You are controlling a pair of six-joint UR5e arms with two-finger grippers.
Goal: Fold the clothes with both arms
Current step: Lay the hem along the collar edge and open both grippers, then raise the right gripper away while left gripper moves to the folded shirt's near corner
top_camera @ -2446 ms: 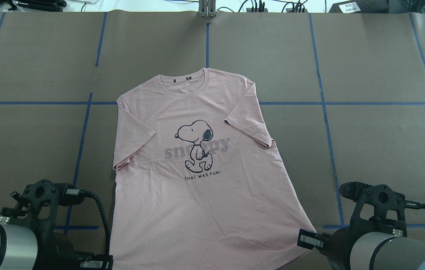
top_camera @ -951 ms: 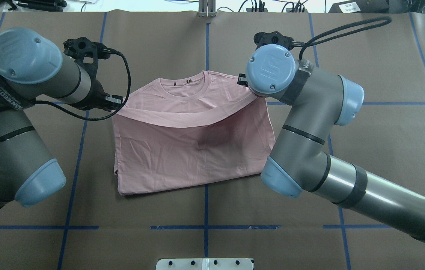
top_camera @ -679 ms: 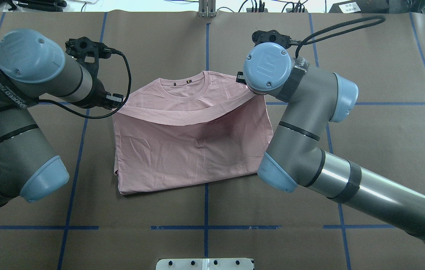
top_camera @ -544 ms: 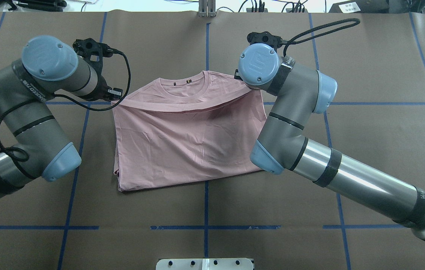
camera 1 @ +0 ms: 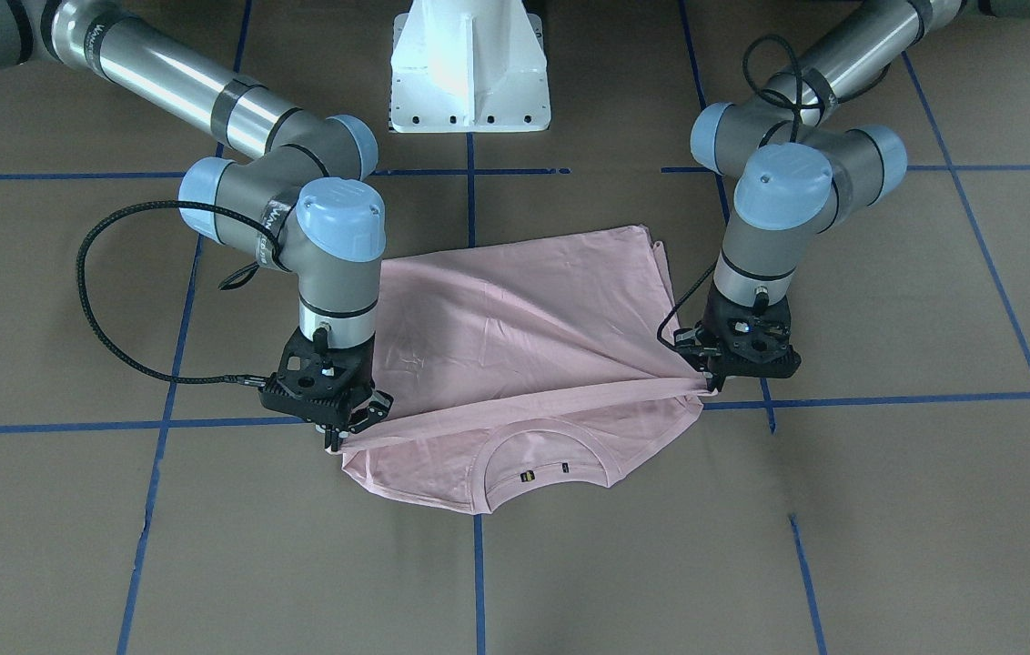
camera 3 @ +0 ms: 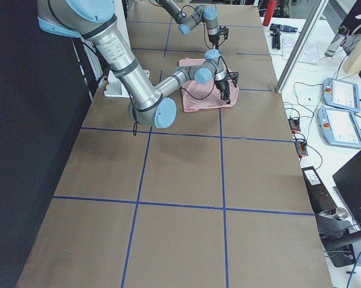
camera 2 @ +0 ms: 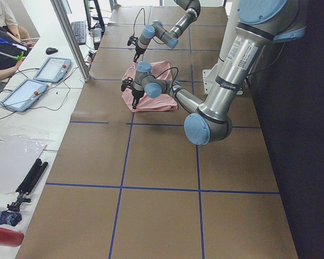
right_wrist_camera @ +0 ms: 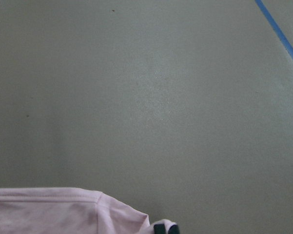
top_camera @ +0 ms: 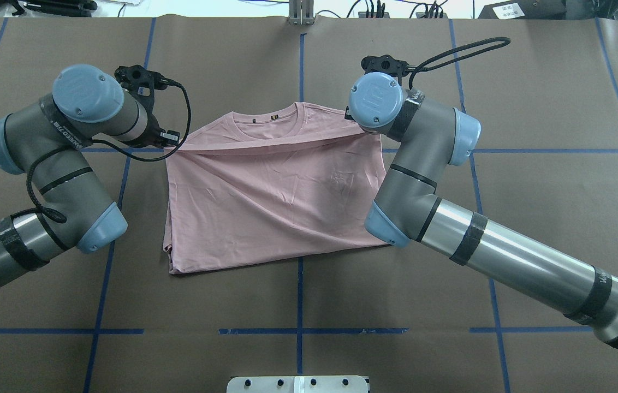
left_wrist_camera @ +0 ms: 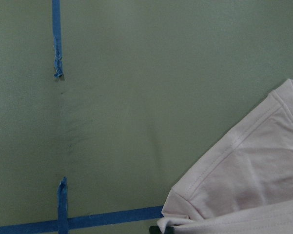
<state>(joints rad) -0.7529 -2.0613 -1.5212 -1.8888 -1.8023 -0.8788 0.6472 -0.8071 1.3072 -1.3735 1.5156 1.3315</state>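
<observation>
Now all but doubled over, the pale pink short-sleeved T-shirt (top_camera: 276, 207) lies mid-way across the brown paper-covered table with blue tape lines (top_camera: 533, 109), nearer its far edge than the robot's. A second ago the carried hem (top_camera: 271, 146) sagged in a slight curve just short of the ribbed round collar (top_camera: 271, 124). It has since been drawn forward and lowered to a taut, nearly straight line just below the collar, with the plain back covering the front. That suggests the first half-fold is as good as laid, with only the letting-go left.

At the shirt's left shoulder, the left arm's black two-finger gripper (camera 1: 709, 384) hangs low over the paper, pinched narrow on one hem corner. Its wrist camera catches a dark fingertip (left_wrist_camera: 162, 228) at the cloth's edge beside the sleeve.

At the right shoulder, the right arm's black two-finger gripper (camera 1: 338, 439) is clamped on the other corner. The overhead view hides it under the wrist, but the front-facing view shows cloth drawn tight into its narrow jaws.
</observation>
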